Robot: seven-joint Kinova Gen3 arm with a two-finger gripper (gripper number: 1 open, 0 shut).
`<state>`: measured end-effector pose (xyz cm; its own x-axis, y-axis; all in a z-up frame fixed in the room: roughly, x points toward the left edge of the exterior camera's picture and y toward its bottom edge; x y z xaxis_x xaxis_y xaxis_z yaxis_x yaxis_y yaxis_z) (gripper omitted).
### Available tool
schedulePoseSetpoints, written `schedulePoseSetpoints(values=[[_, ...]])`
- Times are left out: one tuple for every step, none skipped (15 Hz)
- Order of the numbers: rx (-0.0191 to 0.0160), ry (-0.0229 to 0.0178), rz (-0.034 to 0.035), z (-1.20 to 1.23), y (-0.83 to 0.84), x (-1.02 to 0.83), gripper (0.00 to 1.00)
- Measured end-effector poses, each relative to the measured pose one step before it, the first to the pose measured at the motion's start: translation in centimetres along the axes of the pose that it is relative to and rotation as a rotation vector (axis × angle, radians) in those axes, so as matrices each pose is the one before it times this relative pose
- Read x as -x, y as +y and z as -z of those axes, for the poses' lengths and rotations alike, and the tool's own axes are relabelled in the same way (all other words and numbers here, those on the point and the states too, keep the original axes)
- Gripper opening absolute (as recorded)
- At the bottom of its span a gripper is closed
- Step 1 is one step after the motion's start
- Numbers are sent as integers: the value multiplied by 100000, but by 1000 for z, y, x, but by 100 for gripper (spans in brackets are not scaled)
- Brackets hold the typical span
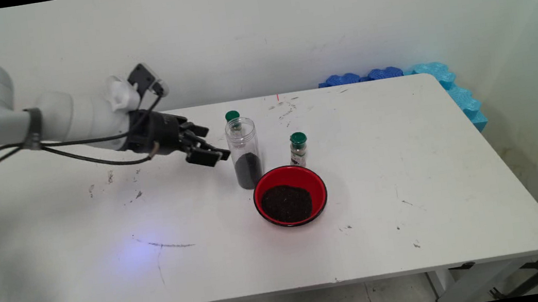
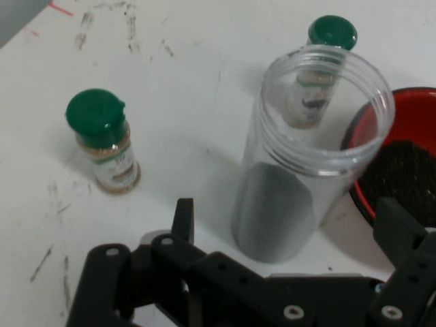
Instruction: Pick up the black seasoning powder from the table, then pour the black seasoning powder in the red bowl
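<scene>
Above the table (image 1: 408, 179), left of centre: black gripper (image 1: 210, 145), fingers (image 2: 182, 219) spread wide, holding nothing, hovering just beside the clear jar (image 1: 244, 151). Jar: tall, upright, lidless, dark grounds filling the lower part; seen in the hand view between the two fingers, apart from both. Just right of jar, touching or nearly so: red bowl (image 1: 290, 195), black-rimmed, holding a heap of dark grounds. Behind bowl: green-capped spice bottle (image 1: 298, 149), upright. Behind jar: second green-capped spice bottle (image 1: 232, 117), mostly hidden in the main view. Against far wall, right: blue foam pieces (image 1: 447, 81).
</scene>
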<state>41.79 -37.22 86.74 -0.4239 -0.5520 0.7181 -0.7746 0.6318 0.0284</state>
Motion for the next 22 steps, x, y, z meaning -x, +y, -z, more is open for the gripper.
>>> schedulePoseSetpoints(values=[[336, 619, -672, -696, -58, 55, 100], [401, 448, -696, -555, -29, 48, 100], [398, 500, -867, -596, -36, 39, 100], [504, 421, -858, -552, -9, 41, 100], [452, 341, -731, -438, 1, 29, 100], [600, 396, -837, -480, 22, 23, 100], [482, 352, -817, -457, 8, 3, 100], [337, 277, -616, -367, -6, 1, 100], [294, 318, -647, -389, -25, -7, 100], [331, 292, -649, -359, -19, -12, 100], [296, 234, -554, -268, -13, -10, 100], [257, 213, -623, -257, -18, 9, 100], [222, 108, -581, -224, -22, 22, 100], [139, 80, -472, -152, -13, 24, 100], [89, 153, -552, -122, -9, 26, 0], [124, 128, -453, -93, 2, 6, 0], [128, 31, -297, -59, 10, 12, 0], [179, 5, -259, 13, 28, -1, 0], [282, -127, -365, 55, 48, -29, 0], [149, -251, -377, 173, 36, -33, 0], [-126, -398, -208, 274, 1, -31, 0], [-208, -641, -90, 444, 0, -58, 0]])
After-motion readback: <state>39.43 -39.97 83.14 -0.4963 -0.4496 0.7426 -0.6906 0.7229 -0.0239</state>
